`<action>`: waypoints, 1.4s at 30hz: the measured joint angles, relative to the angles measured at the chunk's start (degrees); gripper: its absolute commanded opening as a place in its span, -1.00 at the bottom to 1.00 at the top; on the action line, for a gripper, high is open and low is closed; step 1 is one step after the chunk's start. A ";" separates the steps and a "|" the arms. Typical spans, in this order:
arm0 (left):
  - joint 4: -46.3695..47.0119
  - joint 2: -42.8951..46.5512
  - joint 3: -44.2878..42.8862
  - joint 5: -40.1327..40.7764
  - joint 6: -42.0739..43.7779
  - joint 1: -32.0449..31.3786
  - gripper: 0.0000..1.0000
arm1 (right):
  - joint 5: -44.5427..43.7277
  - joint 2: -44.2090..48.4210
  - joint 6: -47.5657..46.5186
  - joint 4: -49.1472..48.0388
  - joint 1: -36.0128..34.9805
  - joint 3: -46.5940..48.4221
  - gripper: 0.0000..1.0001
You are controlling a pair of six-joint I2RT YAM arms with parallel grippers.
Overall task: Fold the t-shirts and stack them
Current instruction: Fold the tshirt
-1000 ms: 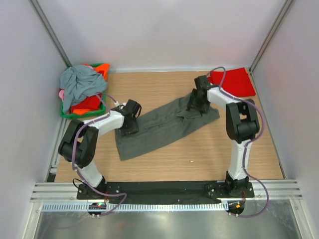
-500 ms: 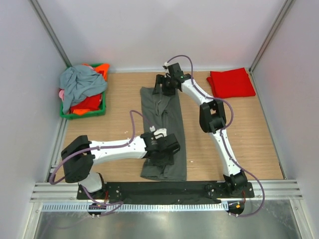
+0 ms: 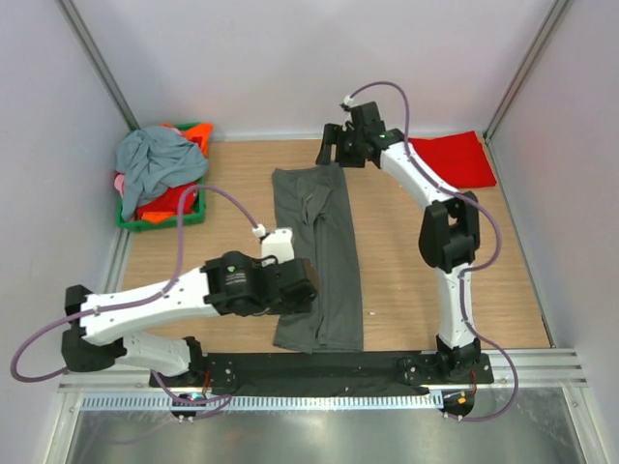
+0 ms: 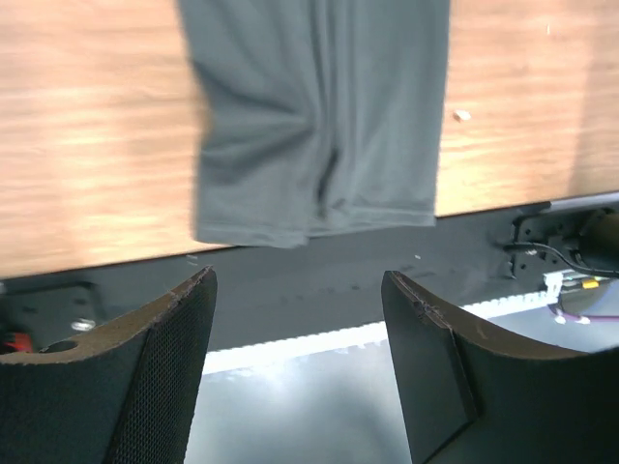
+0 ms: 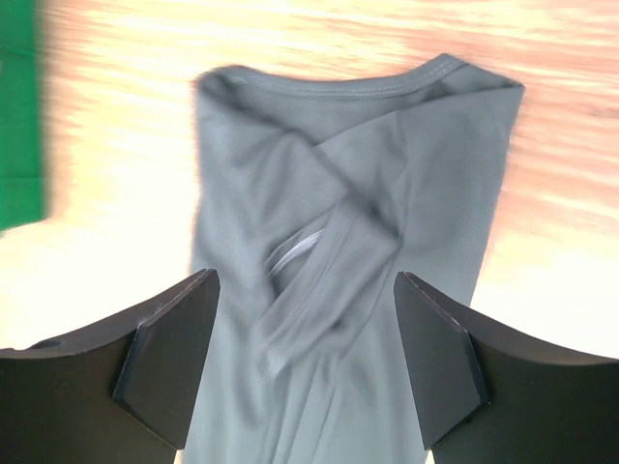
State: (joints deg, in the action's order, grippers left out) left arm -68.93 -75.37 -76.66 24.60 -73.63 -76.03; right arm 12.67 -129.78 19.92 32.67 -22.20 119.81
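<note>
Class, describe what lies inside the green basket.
A crumpled blue-grey t-shirt tops the green basket, with red cloth, orange cloth and pink cloth peeking out. Whatever lies beneath is covered.

- The charcoal-grey t-shirt lies flat mid-table, folded into a long narrow strip with the collar far and the hem at the near edge.
- The red t-shirt lies folded in a neat rectangle at the far right corner.
- A crumpled blue-grey t-shirt tops a heap at far left, over an orange t-shirt and a pink t-shirt.
</note>
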 measured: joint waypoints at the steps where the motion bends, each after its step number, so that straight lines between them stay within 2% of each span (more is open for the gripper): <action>1: -1.25 1.84 0.02 1.40 0.61 0.04 0.42 | -0.04 3.06 0.28 -0.68 -0.09 -2.45 0.57; 4: -4.20 7.21 0.50 6.10 1.64 0.04 0.52 | -0.13 10.71 1.22 -3.06 -1.27 -8.74 0.54; 8: -5.97 13.97 1.79 11.69 2.69 0.42 0.71 | -0.76 11.87 1.79 -4.83 -4.87 -10.56 0.46; 11: -6.25 20.68 4.44 15.54 4.44 0.68 0.82 | -1.05 7.72 2.51 -4.68 -7.76 -9.49 0.43; 14: -6.80 28.70 8.83 18.51 6.64 0.74 0.93 | -3.15 -0.22 2.69 -2.67 -10.38 -3.96 0.42; 18: -7.93 39.01 13.77 21.44 8.33 0.74 0.96 | -10.16 -8.90 3.89 2.05 -12.63 1.79 0.41; 22: -7.89 44.39 16.37 22.95 10.27 0.79 0.99 | -16.94 -10.78 5.09 4.66 -12.87 3.93 0.41; 27: -6.03 43.04 18.60 23.17 13.86 0.79 0.99 | -23.15 -14.93 5.31 7.26 -12.17 12.41 0.43; 33: -4.52 34.29 18.86 23.37 15.78 0.79 0.96 | -26.88 -23.98 5.03 7.30 -11.13 24.06 0.47; 37: -4.44 30.95 18.86 23.37 15.82 0.79 0.96 | -27.12 -26.03 5.55 4.59 -10.38 26.93 0.52; 42: -4.24 33.07 18.86 23.47 15.78 0.79 0.95 | -28.06 -27.41 5.70 -1.27 -8.98 27.45 0.60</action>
State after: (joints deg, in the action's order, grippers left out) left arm -73.17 -42.30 -57.80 48.07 -57.84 -75.24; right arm -15.40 -157.18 25.63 31.40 -31.18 147.26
